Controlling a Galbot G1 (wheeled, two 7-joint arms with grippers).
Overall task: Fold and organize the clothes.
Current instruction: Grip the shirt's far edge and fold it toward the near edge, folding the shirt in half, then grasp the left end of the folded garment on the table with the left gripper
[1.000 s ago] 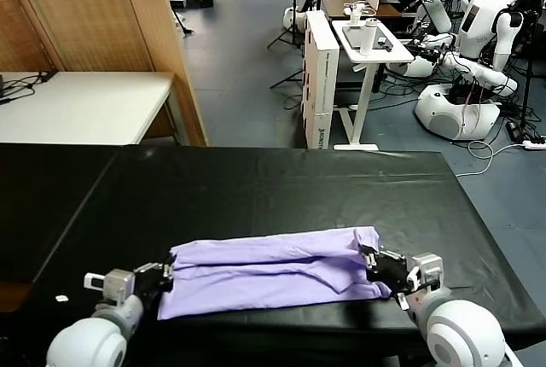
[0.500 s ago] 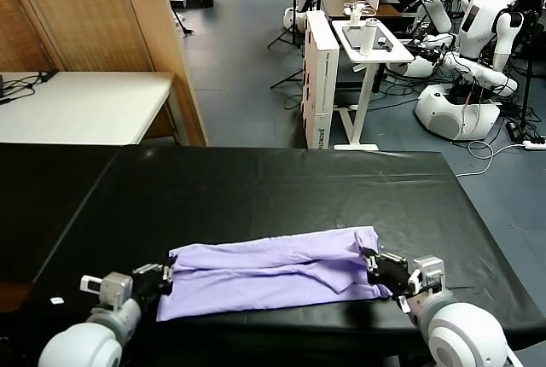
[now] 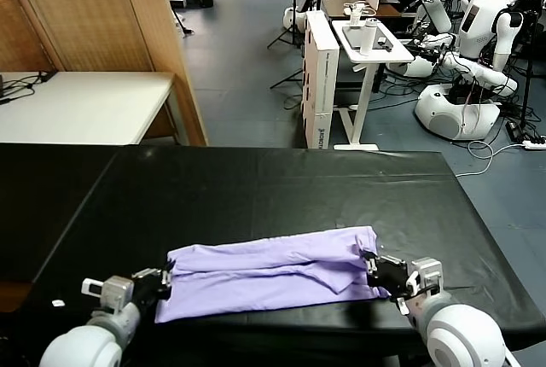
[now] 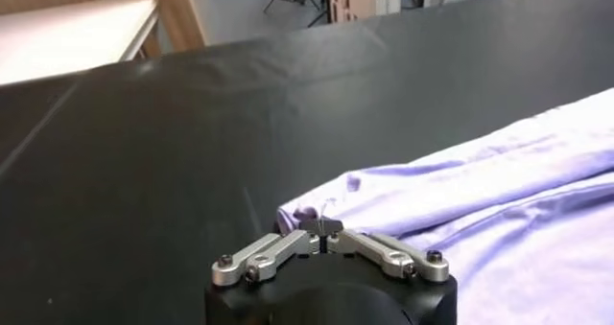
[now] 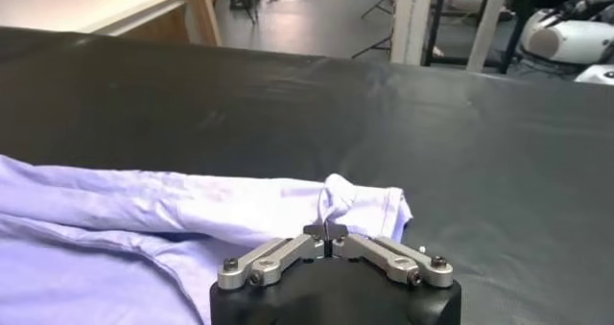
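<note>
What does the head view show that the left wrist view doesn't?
Head view only: the whole folded shirt as a long band near the table's front edge, both hands at its ends, left hand and right hand, plus other robots behind. Left wrist view only: a close look at the shirt's bunched left-end corner just ahead of that hand. Both: lavender shirt on the black table, the white table beyond.

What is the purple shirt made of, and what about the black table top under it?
The light lavender T-shirt looks like thin, soft, matte cloth: it lies limp in folds and wrinkles. The black table cover looks like smooth vinyl or leatherette with a dull sheen and a few creases, though I can't be sure.
</note>
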